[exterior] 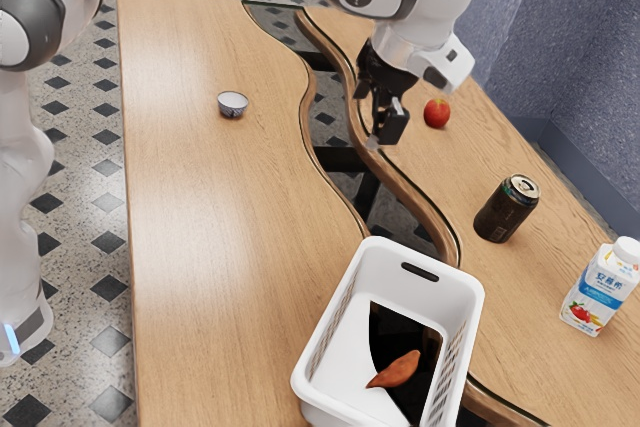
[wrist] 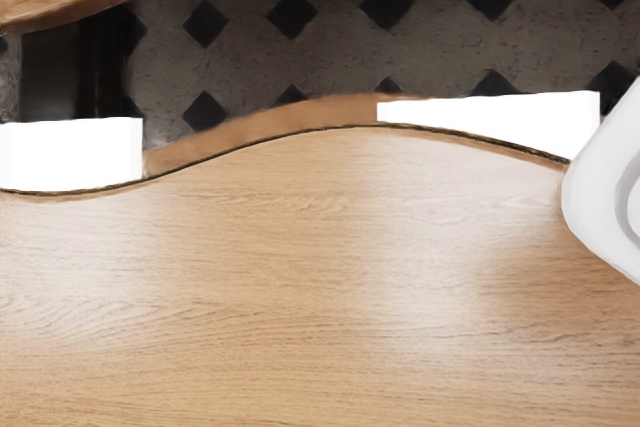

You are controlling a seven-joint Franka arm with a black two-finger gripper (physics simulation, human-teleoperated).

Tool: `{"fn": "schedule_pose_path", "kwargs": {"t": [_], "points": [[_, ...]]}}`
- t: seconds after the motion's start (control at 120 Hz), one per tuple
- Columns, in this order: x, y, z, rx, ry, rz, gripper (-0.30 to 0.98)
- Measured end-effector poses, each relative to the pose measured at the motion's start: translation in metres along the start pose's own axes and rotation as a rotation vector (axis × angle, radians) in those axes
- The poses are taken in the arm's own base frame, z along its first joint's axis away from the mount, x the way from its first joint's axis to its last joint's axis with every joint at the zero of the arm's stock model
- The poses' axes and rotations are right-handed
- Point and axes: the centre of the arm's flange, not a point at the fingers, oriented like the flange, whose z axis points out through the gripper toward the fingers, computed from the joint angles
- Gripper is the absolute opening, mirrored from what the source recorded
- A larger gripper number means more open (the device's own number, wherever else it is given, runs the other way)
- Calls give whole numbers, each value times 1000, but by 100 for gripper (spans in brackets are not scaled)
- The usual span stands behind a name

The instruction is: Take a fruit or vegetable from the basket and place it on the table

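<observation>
My gripper (exterior: 385,125) hangs above the table's winding gap in the exterior view, beyond the basket and away from it; whether it is open or shut I cannot tell. The white basket (exterior: 318,352) stands near the exterior view's lower edge. On its floor lies an orange-brown sweet potato (exterior: 397,370), partly over a black patch. In the wrist view, bare wood tabletop (wrist: 300,287) lies below the hand, and a rounded white corner, apparently of the basket (wrist: 605,187), cuts in at the side. The wooden table (exterior: 215,217) extends beside the basket.
A red apple (exterior: 436,113) sits on the table past the gripper. A dark can (exterior: 505,211) and a milk carton (exterior: 600,287) stand toward the exterior view's right. A small bowl (exterior: 232,103) is on the other side of the gap. Patterned floor (wrist: 340,37) shows through the gap.
</observation>
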Motion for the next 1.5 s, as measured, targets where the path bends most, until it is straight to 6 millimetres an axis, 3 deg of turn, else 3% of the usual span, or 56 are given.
{"fn": "schedule_pose_path", "kwargs": {"t": [0.1, 0.233, 0.358, 0.55, 0.675, 0.742, 0.783, 0.825, 0.933, 0.975, 1.075, 1.2, 1.375, 1.5], "points": [[3, -2, 6, 13, 2, 19, 69], [1, 20, 16, -59, -18, -34, 69], [-9, 57, 27, -164, -100, -200, 69], [-27, 109, 7, -216, -108, -361, 69], [-53, 164, -9, -230, -84, -333, 69], [-64, 202, -6, -230, -84, -289, 69], [-63, 219, -2, -235, -82, -280, 69], [-49, 231, 0, -255, -77, -289, 69], [4, 228, 27, -280, -95, -371, 69], [16, 227, 38, -280, -105, -391, 69], [15, 237, 51, -274, -124, -399, 69], [27, 232, 83, -267, -176, -437, 69], [26, 261, 104, -278, -193, -411, 69], [36, 267, 119, -261, -131, -395, 69]]}}
